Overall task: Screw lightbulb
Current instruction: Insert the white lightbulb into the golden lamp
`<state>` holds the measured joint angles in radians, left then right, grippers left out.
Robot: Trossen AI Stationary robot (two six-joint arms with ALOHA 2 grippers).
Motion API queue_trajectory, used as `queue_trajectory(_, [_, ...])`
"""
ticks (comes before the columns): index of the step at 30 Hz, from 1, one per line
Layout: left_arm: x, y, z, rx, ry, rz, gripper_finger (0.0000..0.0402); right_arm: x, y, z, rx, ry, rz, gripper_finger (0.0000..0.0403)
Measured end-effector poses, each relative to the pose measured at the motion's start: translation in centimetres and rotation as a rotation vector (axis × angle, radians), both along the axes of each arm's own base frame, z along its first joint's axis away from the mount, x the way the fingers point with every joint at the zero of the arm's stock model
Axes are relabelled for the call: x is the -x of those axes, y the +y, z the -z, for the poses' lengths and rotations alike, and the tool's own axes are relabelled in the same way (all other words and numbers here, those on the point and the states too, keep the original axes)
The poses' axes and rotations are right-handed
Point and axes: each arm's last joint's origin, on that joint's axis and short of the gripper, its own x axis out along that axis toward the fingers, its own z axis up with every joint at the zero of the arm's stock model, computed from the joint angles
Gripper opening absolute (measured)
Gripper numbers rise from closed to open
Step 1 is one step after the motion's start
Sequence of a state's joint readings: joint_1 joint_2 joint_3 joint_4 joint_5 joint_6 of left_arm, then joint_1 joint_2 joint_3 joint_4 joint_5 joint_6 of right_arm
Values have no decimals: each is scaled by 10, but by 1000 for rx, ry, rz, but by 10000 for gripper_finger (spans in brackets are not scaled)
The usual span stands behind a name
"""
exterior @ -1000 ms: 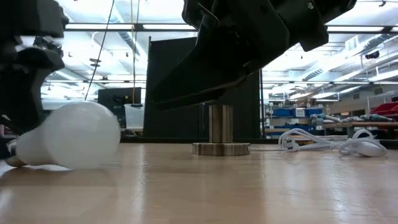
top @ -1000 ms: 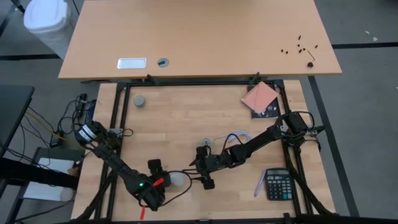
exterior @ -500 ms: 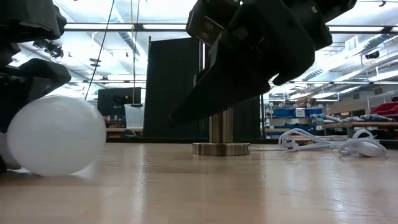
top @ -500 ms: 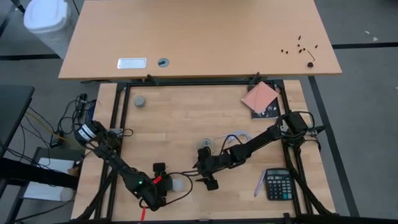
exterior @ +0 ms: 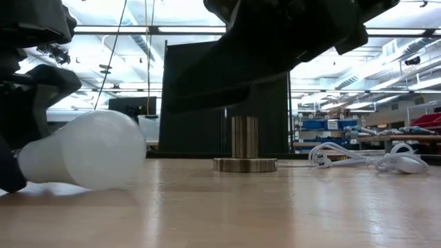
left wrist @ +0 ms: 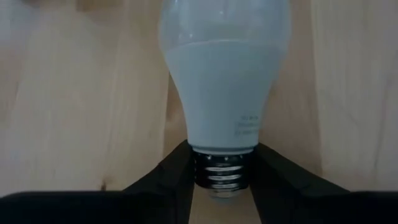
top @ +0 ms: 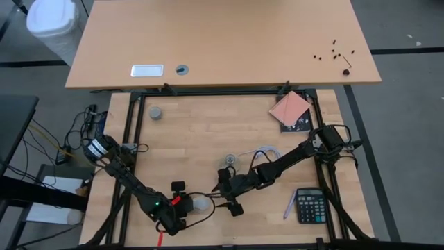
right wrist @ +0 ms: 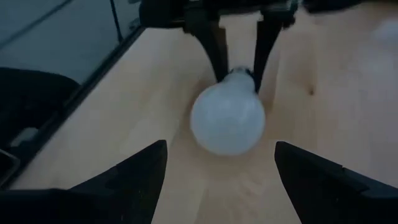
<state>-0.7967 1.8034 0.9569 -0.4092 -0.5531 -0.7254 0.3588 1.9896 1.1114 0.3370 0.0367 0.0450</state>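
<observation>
The white lightbulb [top: 200,203] lies on its side on the wooden table near the front edge, its rounded head [exterior: 103,155] on the wood and pointing toward the right arm. My left gripper [left wrist: 224,180] is shut on it. My right gripper [top: 225,196] stands open just right of the bulb's head, its fingers apart higher than the bulb [right wrist: 227,118] and touching nothing. The round metal socket [top: 229,161] with its white cord [exterior: 358,158] stands upright on its base, farther back. My left gripper pinches the bulb's threaded screw base [left wrist: 222,175] between its two fingers [left wrist: 177,174], one on each side of the threads. The fingers slant down from the table's left along the bulb's axis. The bulb lies nearly level, its head resting on the table.
A calculator [top: 311,206] and a pen [top: 288,207] lie at the front right. A pink pad [top: 289,109] is at the back right and a small grey cap [top: 156,112] at the back left. Black frame rails [top: 128,139] run along the table's sides.
My left gripper's fingers have closed in onto the bulb's screw base. The bulb swung round on the table, its head turning toward the near edge and then back, so that it lies with its base to the left again.
</observation>
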Motion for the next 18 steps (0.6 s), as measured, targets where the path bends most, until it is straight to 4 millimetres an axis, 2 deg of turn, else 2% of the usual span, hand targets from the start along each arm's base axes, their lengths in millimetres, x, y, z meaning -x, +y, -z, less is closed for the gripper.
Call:
queue_trajectory(3, [0, 0, 0, 8, -5, -18, 140, 1, 1, 0, 54, -15, 13, 314])
queue_trajectory(9, [-4, -2, -2, 5, -65, -6, 141, -2, 2, 14, 68, -7, 4, 331])
queue_trajectory(18, [-9, -1, -1, 5, -72, 6, 179, -2, 2, 13, 43, -9, 16, 346])
